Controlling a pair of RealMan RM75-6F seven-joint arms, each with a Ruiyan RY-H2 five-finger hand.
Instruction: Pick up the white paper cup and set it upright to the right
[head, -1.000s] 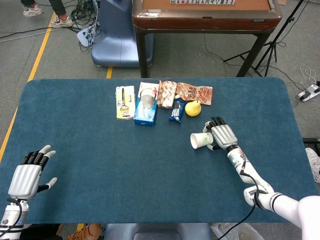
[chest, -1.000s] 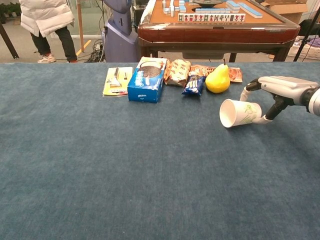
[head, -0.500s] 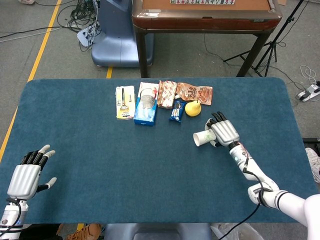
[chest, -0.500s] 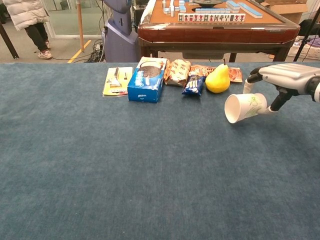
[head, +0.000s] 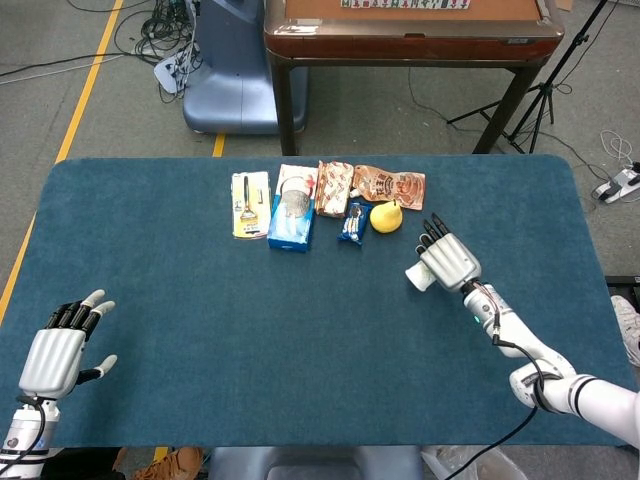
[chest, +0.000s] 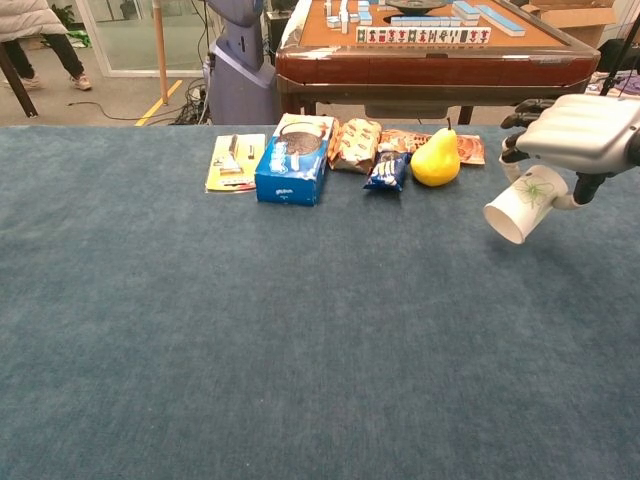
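R hand (chest: 575, 135) holds cup (chest: 522, 203) tilted, off table.

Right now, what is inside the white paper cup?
The white paper cup, held tilted by the right hand, shows an empty white interior near its rim; the deeper part toward the base isn't visible.
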